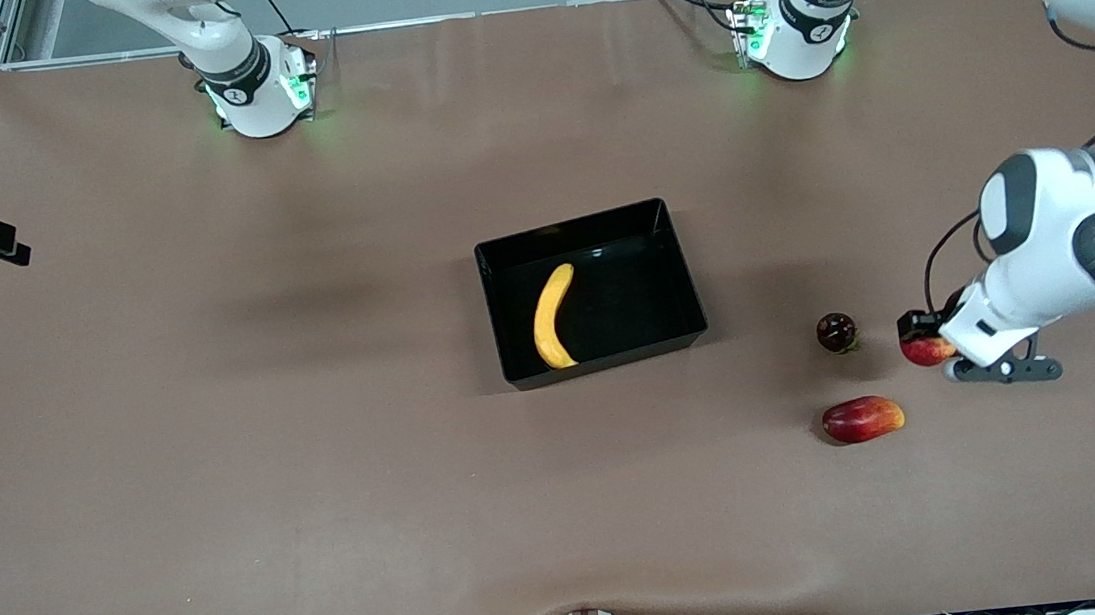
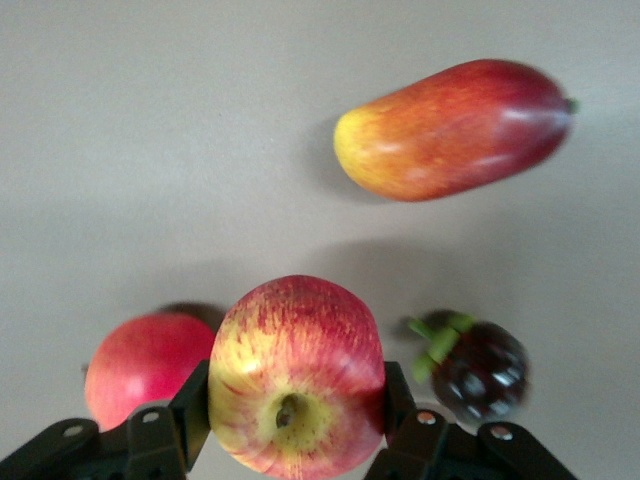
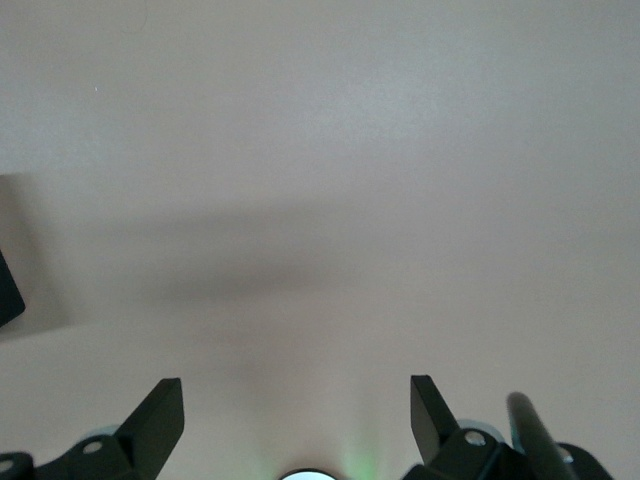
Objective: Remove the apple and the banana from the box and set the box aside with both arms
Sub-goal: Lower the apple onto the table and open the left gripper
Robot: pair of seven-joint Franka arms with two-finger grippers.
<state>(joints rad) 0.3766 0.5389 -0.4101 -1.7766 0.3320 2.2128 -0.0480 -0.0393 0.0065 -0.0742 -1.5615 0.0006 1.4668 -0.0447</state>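
Left gripper (image 2: 297, 415) has the apple (image 2: 296, 375) clamped between its fingers, up over the desk (image 1: 218, 430) near the left arm's edge. Right gripper (image 3: 297, 420) waits wide open over bare desk. Banana (image 1: 553, 317) lies in the black box (image 1: 685, 274) mid-desk.

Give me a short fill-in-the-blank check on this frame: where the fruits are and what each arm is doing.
1. The banana lies inside the black ____.
2. The left gripper is shut on the ____, its fingers pressing both sides.
3. The right gripper hangs over bare table with its fingers ____.
4. The mango-like fruit lies ____ to the front camera than the dark purple fruit.

Missing words: box; apple; open; nearer
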